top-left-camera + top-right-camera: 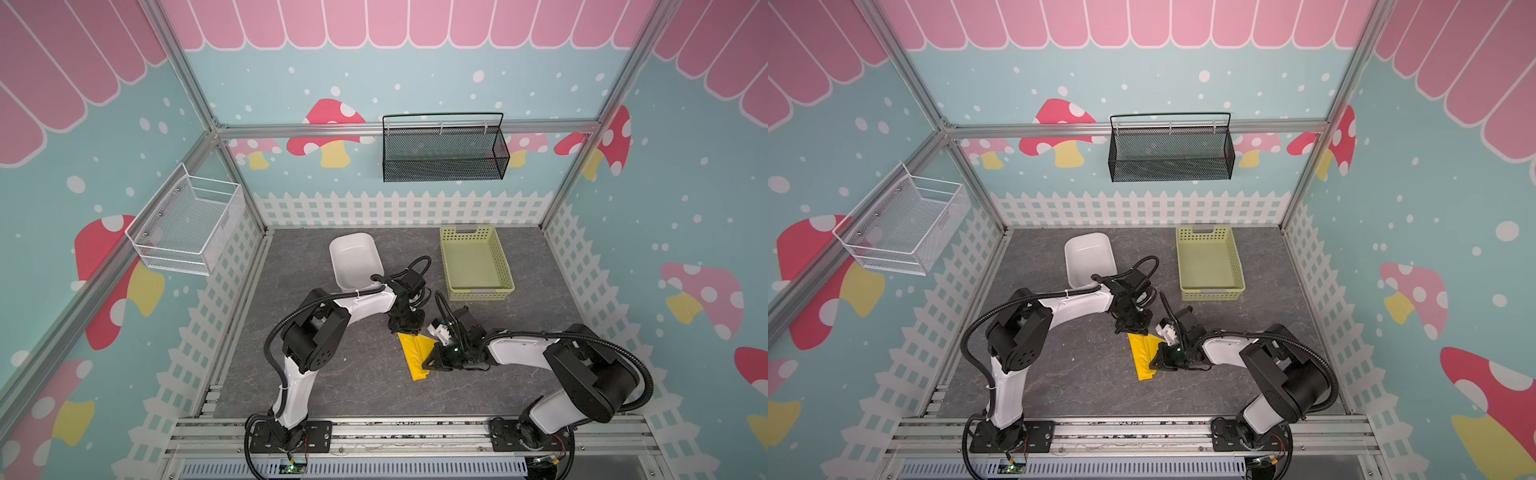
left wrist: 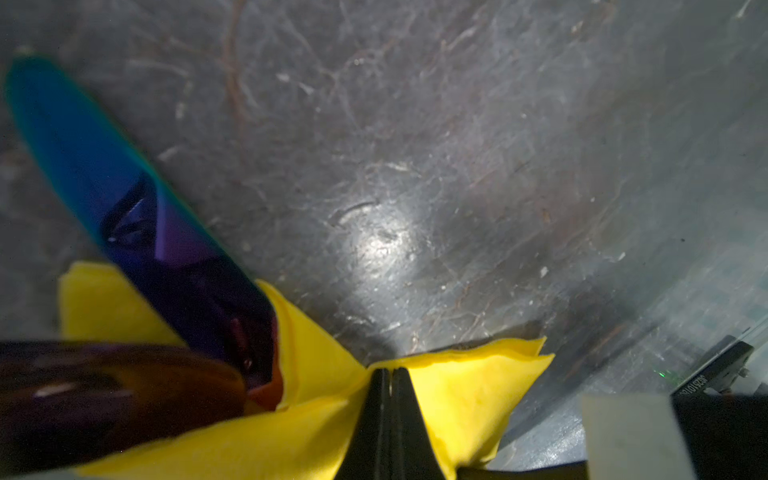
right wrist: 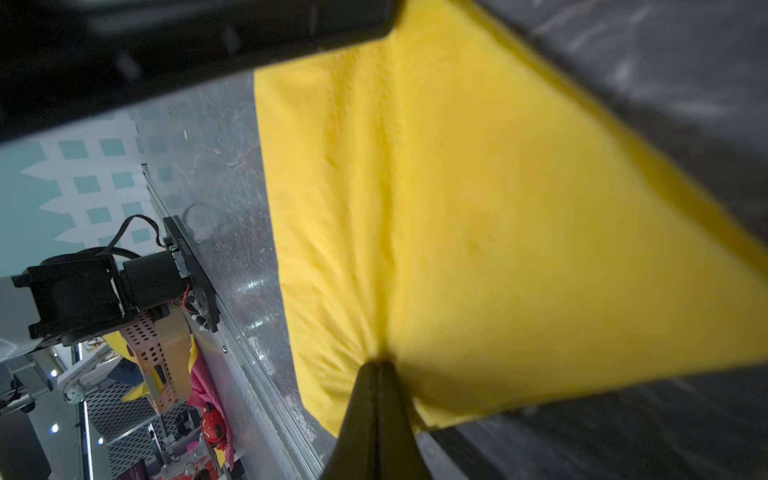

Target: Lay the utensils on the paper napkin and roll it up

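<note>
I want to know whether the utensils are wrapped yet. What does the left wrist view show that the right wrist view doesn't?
Only the left wrist view: dark purple utensils poking out of the yellow paper napkin, and the left pincer shut on its folded edge. Only the right wrist view: the right pincer shut on a broad flap, an arm base and the fence-patterned wall. Both: the napkin, pinched by a shut pincer, and the grey table.

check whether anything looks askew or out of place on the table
The paper napkin is only half rolled: a triangular flap juts out sideways, with the left pincer and right pincer both shut on the paper. Dark utensils poke out of one open end.
</note>
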Motion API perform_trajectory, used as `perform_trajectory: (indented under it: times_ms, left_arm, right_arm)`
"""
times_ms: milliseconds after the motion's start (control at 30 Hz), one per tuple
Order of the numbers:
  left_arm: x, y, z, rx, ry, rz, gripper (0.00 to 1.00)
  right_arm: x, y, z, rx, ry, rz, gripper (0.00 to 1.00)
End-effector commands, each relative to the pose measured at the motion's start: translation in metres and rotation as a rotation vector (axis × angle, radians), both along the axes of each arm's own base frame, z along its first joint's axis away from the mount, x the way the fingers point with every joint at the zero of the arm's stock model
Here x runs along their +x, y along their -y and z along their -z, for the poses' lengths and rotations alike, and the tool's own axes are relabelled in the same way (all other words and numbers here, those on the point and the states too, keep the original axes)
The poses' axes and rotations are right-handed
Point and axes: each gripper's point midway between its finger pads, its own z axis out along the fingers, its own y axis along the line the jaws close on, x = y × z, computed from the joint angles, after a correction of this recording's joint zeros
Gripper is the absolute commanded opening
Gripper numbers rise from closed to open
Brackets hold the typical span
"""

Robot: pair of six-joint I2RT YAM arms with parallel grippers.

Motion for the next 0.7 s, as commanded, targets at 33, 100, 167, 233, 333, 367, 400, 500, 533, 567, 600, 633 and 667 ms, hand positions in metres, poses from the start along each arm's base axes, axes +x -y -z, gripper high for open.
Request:
perform_trajectory:
  times_ms: [33,100,167,233,333,367,400,500,533,567,600,633,667]
  left_arm:
    - [-0.013,-0.016,0.026,0.084,-0.041,0.028,0.0]
    - [-0.014,-0.017,0.027,0.087,-0.044,0.032,0.0]
    - [-0.015,-0.017,0.028,0.089,-0.045,0.035,0.0]
    - [-0.016,-0.018,0.029,0.091,-0.046,0.038,0.0]
    - [-0.016,-0.018,0.029,0.092,-0.046,0.037,0.0]
    - [-0.017,-0.018,0.029,0.092,-0.048,0.039,0.0]
    - [-0.017,-0.018,0.029,0.091,-0.046,0.039,0.0]
    - [-0.017,-0.017,0.029,0.091,-0.044,0.042,0.0]
    - [-0.017,-0.018,0.029,0.093,-0.044,0.042,0.0]
    - [-0.017,-0.018,0.029,0.094,-0.043,0.042,0.0]
    - [-0.018,-0.018,0.029,0.095,-0.044,0.042,0.0]
    - [-0.017,-0.018,0.029,0.095,-0.045,0.04,0.0]
    - [-0.017,-0.018,0.029,0.095,-0.044,0.04,0.0]
  right_arm:
    - [-0.003,0.011,0.0,-0.06,-0.005,0.059,0.01]
    - [0.008,0.005,-0.012,-0.04,0.032,0.07,0.01]
    - [0.015,-0.001,-0.021,-0.022,0.047,0.064,0.02]
    - [0.021,-0.007,-0.025,-0.011,0.052,0.059,0.02]
    - [0.032,-0.011,-0.025,-0.024,0.072,0.066,0.02]
    - [0.035,-0.011,-0.022,-0.035,0.071,0.064,0.02]
    - [0.04,-0.014,-0.022,-0.039,0.075,0.061,0.02]
    - [0.051,-0.017,-0.017,-0.074,0.089,0.062,0.02]
    - [0.056,-0.017,-0.015,-0.089,0.095,0.063,0.02]
    - [0.058,-0.017,-0.013,-0.104,0.098,0.065,0.02]
    - [0.062,-0.015,-0.011,-0.122,0.106,0.069,0.02]
    - [0.063,-0.014,-0.008,-0.136,0.108,0.068,0.02]
    - [0.063,-0.014,-0.007,-0.139,0.105,0.065,0.02]
